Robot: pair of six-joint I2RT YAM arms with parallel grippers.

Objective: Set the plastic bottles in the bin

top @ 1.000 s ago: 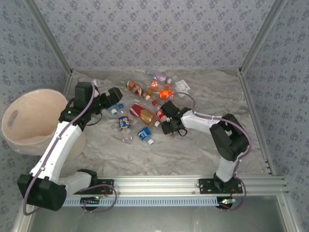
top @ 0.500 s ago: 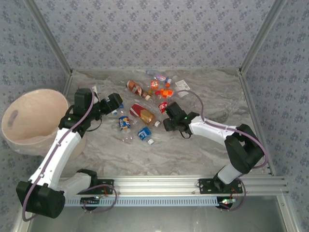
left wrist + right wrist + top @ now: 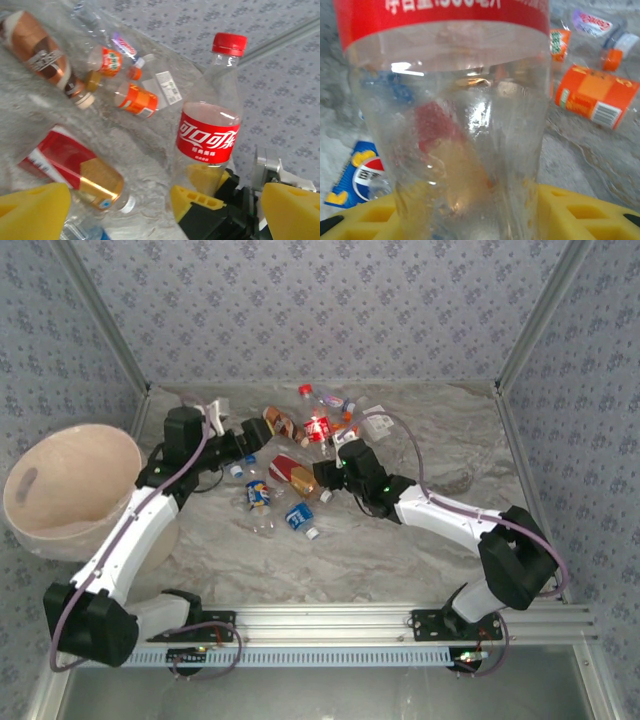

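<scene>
My right gripper [image 3: 331, 453] is shut on the base of a clear red-labelled cola bottle [image 3: 318, 427] and holds it upright above the table. The bottle [image 3: 455, 100] stands between the yellow fingers [image 3: 580, 215] in the right wrist view. My left gripper [image 3: 260, 432] is open beside it, with nothing between its fingers [image 3: 35, 212]. In the left wrist view the held bottle [image 3: 210, 137] rises just ahead, red cap up. More plastic bottles lie on the table: a brown one [image 3: 42, 52], an orange one [image 3: 136, 99], a red-and-gold one [image 3: 291, 473] and blue-labelled ones [image 3: 258, 492]. The bin [image 3: 35, 485] stands at far left.
A clear bottle with a white label lies at the pile's back right. Metal frame posts and patterned walls close in the marbled table [image 3: 450, 430]. The right arm's cable [image 3: 415, 455] loops over the table's middle right.
My right gripper has lifted the red-labelled bottle upright and carried it left and back. My left gripper has swung right, towards that bottle.
</scene>
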